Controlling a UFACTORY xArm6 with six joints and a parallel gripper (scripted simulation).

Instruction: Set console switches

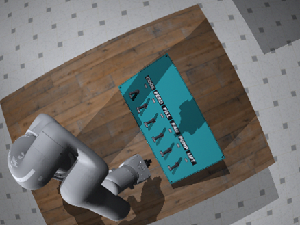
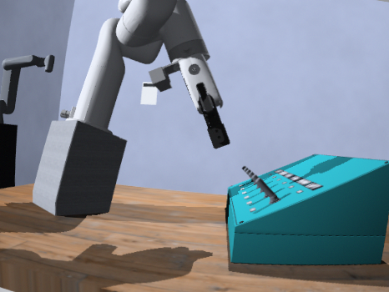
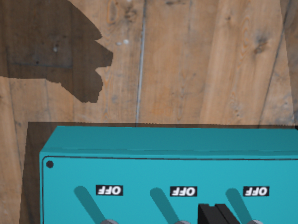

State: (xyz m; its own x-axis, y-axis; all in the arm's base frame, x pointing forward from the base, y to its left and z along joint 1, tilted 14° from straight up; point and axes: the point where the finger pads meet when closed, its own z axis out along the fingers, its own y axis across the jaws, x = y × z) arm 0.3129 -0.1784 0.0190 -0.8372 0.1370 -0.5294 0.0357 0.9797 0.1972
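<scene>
The teal console [image 1: 170, 118] lies on the wooden table and also shows in the side view [image 2: 306, 210]. Its row of toggle switches is labelled COOL [image 1: 150, 82], FEED [image 1: 158, 96], FILL [image 1: 166, 113], FAN [image 1: 174, 126], PUMP [image 1: 182, 143] and LIFT [image 1: 190, 157]. The levers all lean the same way. I can read OFF labels from here. My gripper [image 2: 219, 139] [image 1: 149, 161] is shut and empty. It hangs in the air above the console's low front edge, near the LIFT end. In the wrist view the fingertips [image 3: 217, 214] sit below the OFF labels [image 3: 183, 191].
The arm's grey base block [image 2: 77, 168] stands on the table left of the console. A second dark stand [image 2: 10, 113] is at the far left. The table edges run close to the console's right side [image 1: 251, 125].
</scene>
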